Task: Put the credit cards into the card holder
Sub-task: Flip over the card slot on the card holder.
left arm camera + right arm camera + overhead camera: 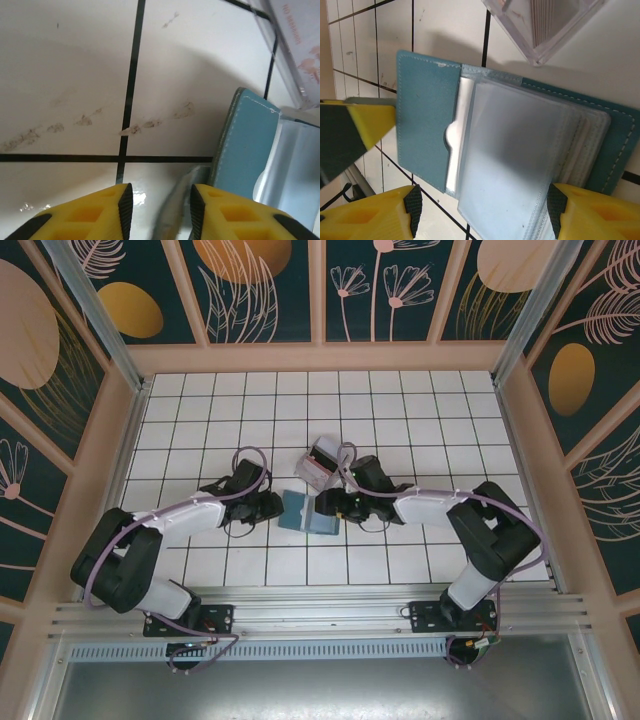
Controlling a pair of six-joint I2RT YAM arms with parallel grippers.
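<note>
Card holder lies open on the white tiled table, mid-table btwn the two arms. Its lighter blue inside faces up, w/ a stack of clear sleeves fanned over one half. From above we see it just below the clear box. Box & holder sit near each other, and we can't tell if they touch.

We see the right gripper released, jaws wide, straddling the holder's near end. One pad stands clear of the teal flap. The other is right at the sleeves' edge, and contact there we can't tell.

We see the left gripper low over the tiles at the holder's other side, jaws part-way apart. A thin grey card stands edge-on btwn its fingers, w/ its far end meeting the holder's edge. Bare tile shows btwn card & one pad, so it isn't pinched. In the right wrist view the card's grey edge lies atop a left finger & reaches the flap's outer edge. Faint scuff marks run across the tiles in front of the left gripper.
</note>
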